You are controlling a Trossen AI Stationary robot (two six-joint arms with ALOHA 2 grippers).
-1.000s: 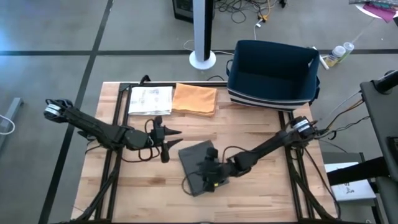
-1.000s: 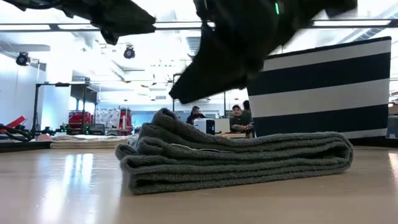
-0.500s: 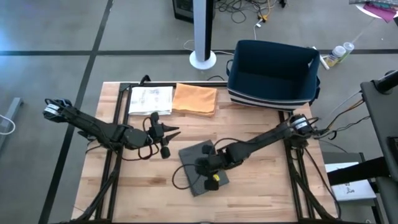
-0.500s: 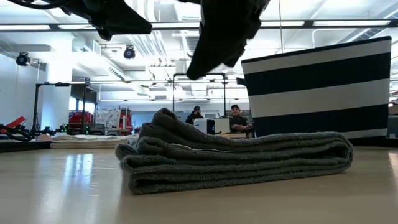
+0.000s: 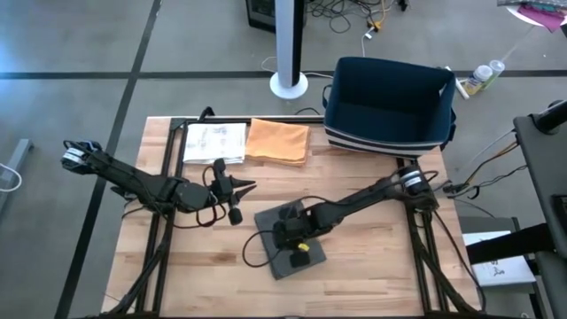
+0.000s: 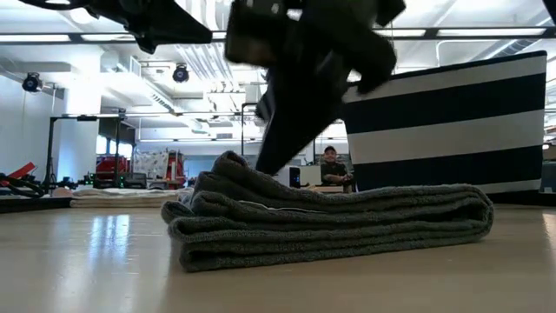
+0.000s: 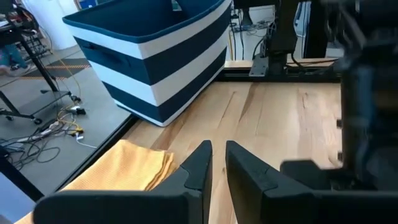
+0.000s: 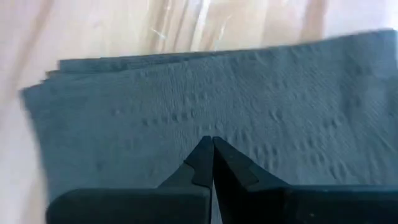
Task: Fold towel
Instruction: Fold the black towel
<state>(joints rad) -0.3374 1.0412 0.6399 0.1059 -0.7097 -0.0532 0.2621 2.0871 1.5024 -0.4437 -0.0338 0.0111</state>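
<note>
Because the right end effector (image 5: 285, 232) is poised low over the folded towel (image 5: 289, 237) with its fingers pressed together and nothing held between them, the neat stack could be disturbed if the tips were pushed or dragged across the top layer; the upper fold would probably be rucked or slid off the layers beneath. From the low view it cannot be told whether the tips are touching the cloth or are just above it. A snagged loop of terry could also be lifted as the arm is raised, and the fold undone. The left end effector (image 5: 232, 190) is held apart from the towel, just beside it on the left, its fingers narrowed to a slim gap and empty, so little risk is posed by it unless it is swung toward the stack. The towel is seen near the middle of the wooden desk (image 5: 372, 266), folded into a thick grey pad of several layers. At the far edge an orange cloth (image 5: 278, 142) and a white sheet (image 5: 213, 143) are laid side by side, and a striped bin (image 5: 388, 105) is set to their right. Beyond the desk, an open workroom with ceiling lights, equipment stands and seated people is seen.
</note>
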